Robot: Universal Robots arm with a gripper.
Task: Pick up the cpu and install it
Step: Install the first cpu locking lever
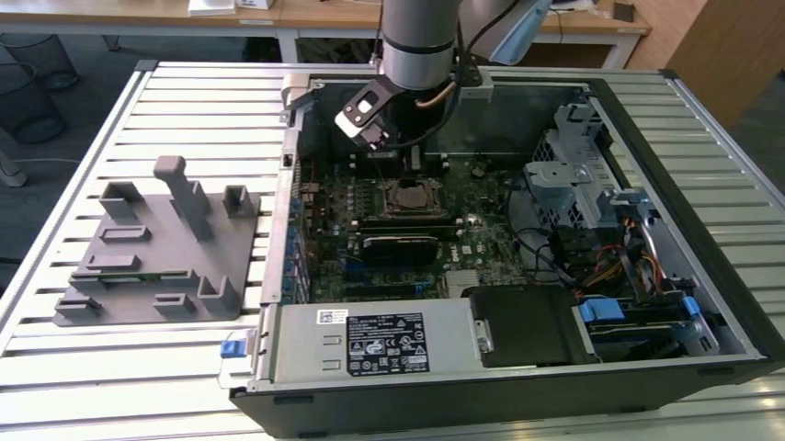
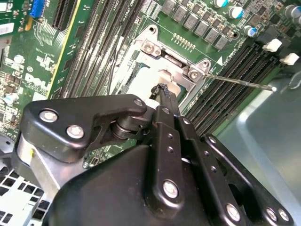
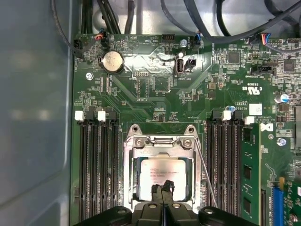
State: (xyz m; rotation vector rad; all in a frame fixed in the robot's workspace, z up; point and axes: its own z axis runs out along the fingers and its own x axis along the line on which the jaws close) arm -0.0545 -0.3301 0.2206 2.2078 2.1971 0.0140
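Nearest, along the near edge of the open case (image 1: 723,303): a labelled metal box (image 1: 368,344). Off at the exterior view's left, on the slatted table (image 1: 184,101) and close beside the case: a grey tray (image 1: 147,253) with upright posts.

Farther in, mid motherboard (image 1: 479,230): the cpu (image 3: 162,170), lying flat in its socket, pale top up, ringed by a silver metal frame (image 3: 129,165). Beside the frame, a thin lever (image 3: 203,169). On either side, rows of dark memory slots (image 3: 96,165).

Right over the cpu: the gripper (image 3: 163,189), fingers pressed together with nothing pinched between them. Tips poised at one edge of the pale top. Touching or just above: cannot tell.

Farthest: the arm (image 1: 417,37), standing upright over the far side of the case. Wrist straight at its lower end. Dark linkage pointing straight down toward the socket, as in the second wrist view, fingertips (image 2: 162,90) at the frame's opening.
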